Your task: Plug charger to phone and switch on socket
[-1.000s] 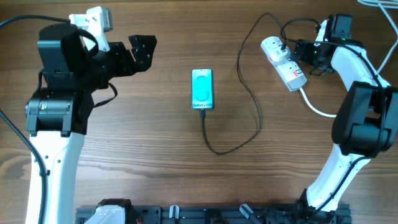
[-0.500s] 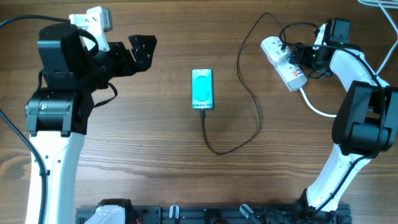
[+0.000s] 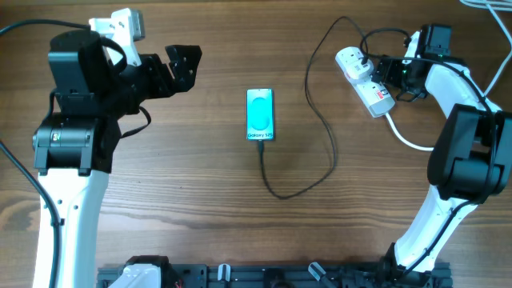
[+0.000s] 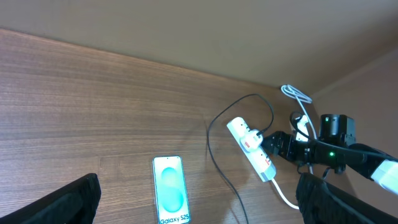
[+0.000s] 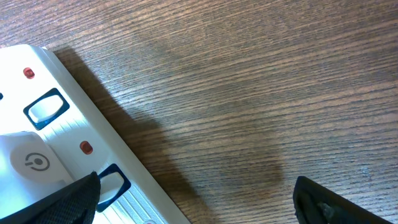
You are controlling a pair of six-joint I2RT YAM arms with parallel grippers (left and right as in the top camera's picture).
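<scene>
Charger [image 3: 331, 152] appeared seated in phone [image 3: 260, 114]; switching of socket [image 3: 370, 86], upper right of frame, was in hand. Left fingers [image 4: 68, 202] and right fingers [image 5: 68, 199] were held apart. Rocker switch [image 5: 46, 106] was to be pressed next.

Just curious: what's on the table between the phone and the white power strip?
Only the black charger cable crosses that bare tabletop, clearest in the overhead view.

The phone [image 4: 171, 198] shows "Galaxy S25" along the lower edge of its lit screen, clear from the left wrist and tiny from overhead. On the socket [image 5: 68, 124], a white adapter [image 5: 28, 165] bears a grey power symbol: a circle with a short stroke. The socket's red label [image 3: 383, 94] is too small to read.
</scene>
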